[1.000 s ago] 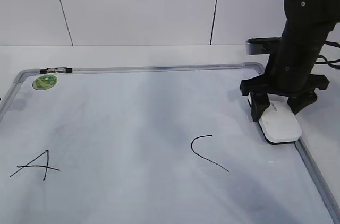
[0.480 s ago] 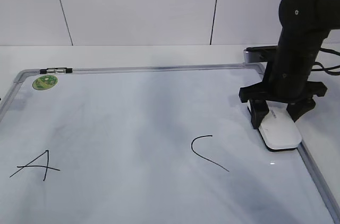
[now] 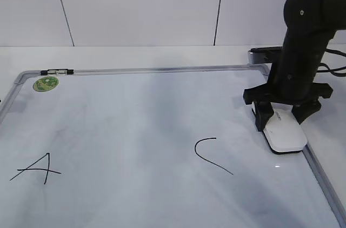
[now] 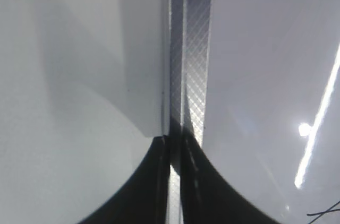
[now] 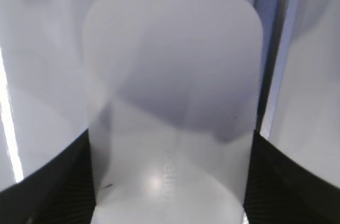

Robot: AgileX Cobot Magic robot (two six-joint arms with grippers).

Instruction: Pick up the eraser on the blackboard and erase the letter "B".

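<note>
1. Since a second ago the right arm has drawn itself more upright and shifted slightly toward the near side; over the last half second nothing visibly changes. The eraser (image 3: 285, 133) lies a touch nearer the board's interior than it did, at the same right-hand spot.
2. The eraser sits on the blackboard (image 3: 135, 125) at its right edge, just inside the silver frame, and appears to rest flat on the surface.
3. Right hand (image 3: 284, 113): its fingers straddle the far end of the eraser, one on each long side. In the right wrist view the eraser (image 5: 172, 102) fills the gap between both dark fingers. Whether they press or merely flank it cannot be told; judged as a light grip or a release in progress.
4. Left hand (image 4: 175, 181): clenched, holding nothing, over the board frame at the left; out of the exterior view.
5. Key relation: the eraser's long axis runs from the hand toward the camera, angled slightly right, along the frame.
6. No "B" is visible. The "A" (image 3: 37, 167) and "C" (image 3: 212, 155) remain, with a bare, faintly smudged stretch between them. Judgement: the erasing looks done, and the right arm is the only one near the eraser.
</note>
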